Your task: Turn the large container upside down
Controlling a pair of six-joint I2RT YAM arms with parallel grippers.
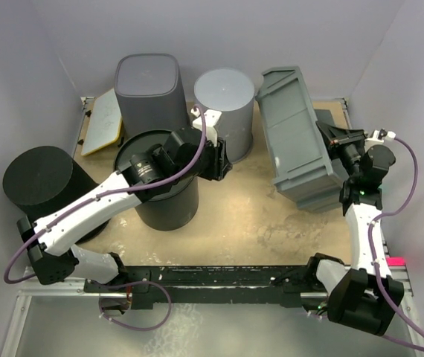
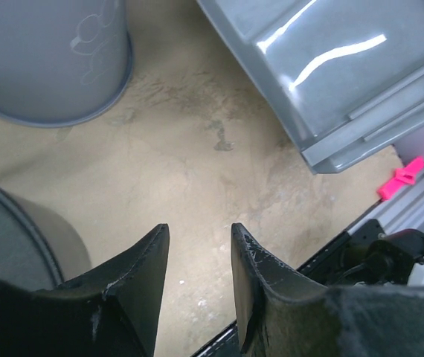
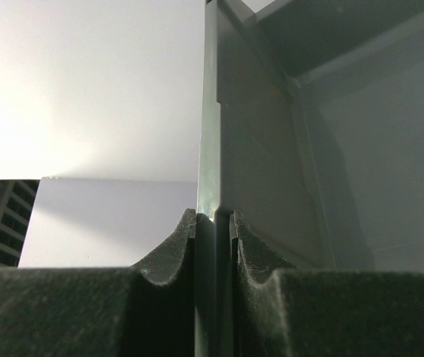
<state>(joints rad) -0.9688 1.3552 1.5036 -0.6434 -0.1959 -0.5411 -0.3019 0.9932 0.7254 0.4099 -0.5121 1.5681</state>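
Pale walls (image 1: pixel 33 67) enclose a scuffed tan tabletop (image 1: pixel 234 216) where both arms work. Its jaws drawn close, the right gripper (image 3: pixel 212 223) pinches the thin rim of the large container (image 3: pixel 346 186), one finger on each face of the wall. That grey, rectangular, ribbed container (image 1: pixel 297 141) is tipped up on its side at the right of the table, with a stepped outer face turned to the overhead camera and its lower end down at the tabletop. Only the right wrist view shows the inside: a smooth shadowed wall and an inner corner, so the opening faces the right arm. The left gripper (image 2: pixel 197 230) hangs above bare tabletop with a narrow gap between its jaws and nothing in them. Its wrist view shows a glossy corner of the container (image 2: pixel 331 67) well apart at upper right, a light grey round bin (image 2: pixel 48 59) at upper left, the rim of a dark round bin (image 2: pixel 11 238) just beside the fingers, and a pink tag (image 2: pixel 402 178) at the table's near edge. The overhead view alone shows a dark square bin (image 1: pixel 147 89), a black cylinder (image 1: pixel 41 182) and a yellow board (image 1: pixel 102 123) at the far left
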